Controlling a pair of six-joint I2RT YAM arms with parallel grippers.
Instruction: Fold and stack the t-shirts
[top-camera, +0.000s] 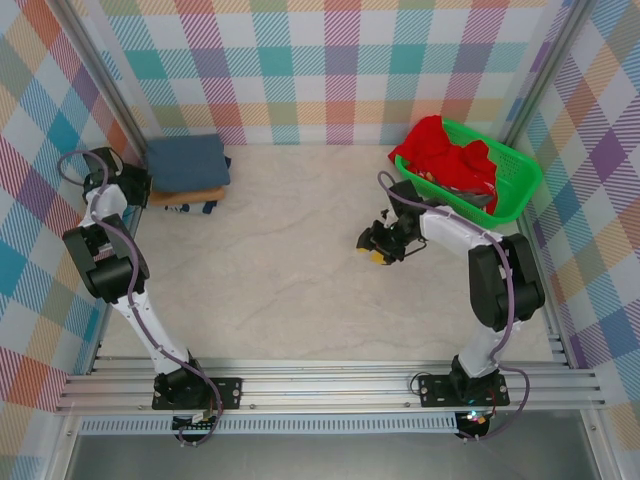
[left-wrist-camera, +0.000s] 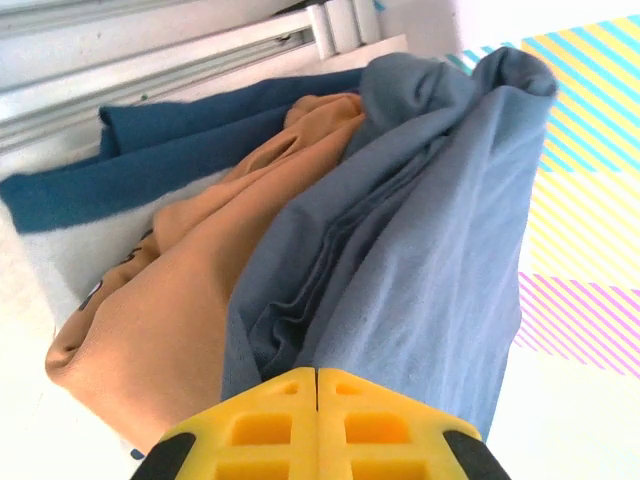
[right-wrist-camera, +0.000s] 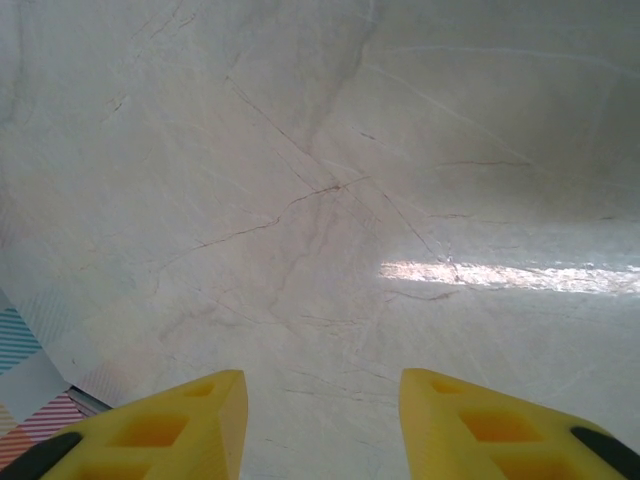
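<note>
Slate-blue shirt (left-wrist-camera: 420, 250) — tan shirt (left-wrist-camera: 170, 330) beneath

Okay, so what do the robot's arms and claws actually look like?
Both arms, left arm and right arm, have white links, black joints and a purple-grey cable looping alongside. The left claw and right claw are bright yellow with square recesses and black bases.

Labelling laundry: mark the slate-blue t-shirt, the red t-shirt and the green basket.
slate-blue t-shirt (top-camera: 187, 160), top external view, middle of its folded top.
red t-shirt (top-camera: 432, 143), top external view, bunched part at the basket's far corner.
green basket (top-camera: 520, 190), top external view, its right wall.
</note>
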